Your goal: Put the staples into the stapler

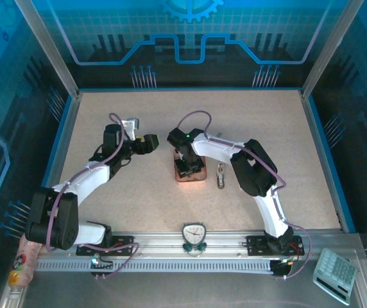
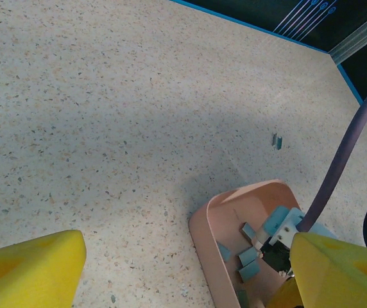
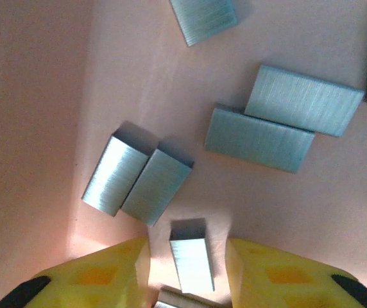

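Note:
The pink tray (image 1: 190, 179) sits mid-table with several grey strips of staples (image 3: 280, 119) lying loose on its floor (image 3: 138, 64). My right gripper (image 3: 188, 269) reaches down into the tray (image 2: 203, 244), closing. One staple strip (image 3: 190, 256) lies between its yellow fingers (image 3: 106, 276), with a small gap on each side. The stapler (image 1: 221, 175) lies on the table just right of the tray. My left gripper (image 1: 146, 142) hovers left of the tray, open and holding nothing. From its wrist view I see more staples (image 2: 249, 256) and the right gripper (image 2: 280, 224) inside the tray.
A tiny grey piece (image 2: 276, 140) lies on the table beyond the tray. A timer (image 1: 194, 234) stands on the rail between the arm bases, and a calculator (image 1: 337, 274) lies at the near right. Blue walls ring the table.

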`<act>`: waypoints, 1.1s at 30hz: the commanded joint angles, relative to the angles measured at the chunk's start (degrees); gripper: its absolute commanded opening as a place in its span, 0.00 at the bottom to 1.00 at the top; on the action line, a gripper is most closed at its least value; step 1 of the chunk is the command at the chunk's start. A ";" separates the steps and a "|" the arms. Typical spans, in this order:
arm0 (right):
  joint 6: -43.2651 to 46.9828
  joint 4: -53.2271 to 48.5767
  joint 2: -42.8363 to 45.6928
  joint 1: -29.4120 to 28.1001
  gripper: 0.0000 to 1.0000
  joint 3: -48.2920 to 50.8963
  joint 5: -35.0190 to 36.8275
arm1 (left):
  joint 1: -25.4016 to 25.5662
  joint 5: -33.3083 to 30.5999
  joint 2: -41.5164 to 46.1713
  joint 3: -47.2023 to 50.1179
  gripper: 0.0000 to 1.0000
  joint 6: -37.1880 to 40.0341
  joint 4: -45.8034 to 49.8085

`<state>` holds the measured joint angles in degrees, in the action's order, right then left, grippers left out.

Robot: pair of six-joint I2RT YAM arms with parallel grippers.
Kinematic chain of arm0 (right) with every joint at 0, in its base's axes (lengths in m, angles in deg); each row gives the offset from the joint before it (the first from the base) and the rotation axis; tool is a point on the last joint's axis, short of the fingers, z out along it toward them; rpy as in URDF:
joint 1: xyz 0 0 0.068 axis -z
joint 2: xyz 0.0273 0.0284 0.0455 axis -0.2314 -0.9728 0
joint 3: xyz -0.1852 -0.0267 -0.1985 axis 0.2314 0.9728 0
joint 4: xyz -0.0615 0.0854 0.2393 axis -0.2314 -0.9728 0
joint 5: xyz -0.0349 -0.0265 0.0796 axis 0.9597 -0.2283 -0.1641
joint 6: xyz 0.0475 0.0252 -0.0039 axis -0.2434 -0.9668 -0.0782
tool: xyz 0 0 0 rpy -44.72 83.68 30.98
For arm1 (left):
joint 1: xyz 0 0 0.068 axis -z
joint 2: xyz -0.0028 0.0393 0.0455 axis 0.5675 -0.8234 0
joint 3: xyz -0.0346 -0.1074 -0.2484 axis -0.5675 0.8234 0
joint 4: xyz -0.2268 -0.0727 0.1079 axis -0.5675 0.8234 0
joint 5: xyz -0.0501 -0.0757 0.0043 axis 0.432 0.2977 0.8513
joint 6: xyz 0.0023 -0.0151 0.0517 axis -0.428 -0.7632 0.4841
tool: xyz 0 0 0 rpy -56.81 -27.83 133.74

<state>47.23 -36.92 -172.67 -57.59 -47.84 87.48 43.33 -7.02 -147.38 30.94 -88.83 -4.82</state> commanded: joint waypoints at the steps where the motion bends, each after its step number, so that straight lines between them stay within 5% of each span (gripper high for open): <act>1: -0.52 0.76 -2.45 0.42 0.32 1.51 0.56 | -0.57 0.26 1.21 0.53 0.84 -0.02 -0.61; 16: -0.43 3.12 7.27 1.22 0.15 3.91 5.06 | -0.58 0.42 1.42 0.64 0.84 0.31 -0.80; 33: -1.54 2.33 9.68 1.14 0.14 3.22 4.66 | -0.58 0.66 1.50 0.85 0.84 0.27 -1.43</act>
<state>46.69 -33.68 -166.17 -56.80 -44.39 91.26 43.31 -7.00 -147.35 31.03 -88.81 -4.88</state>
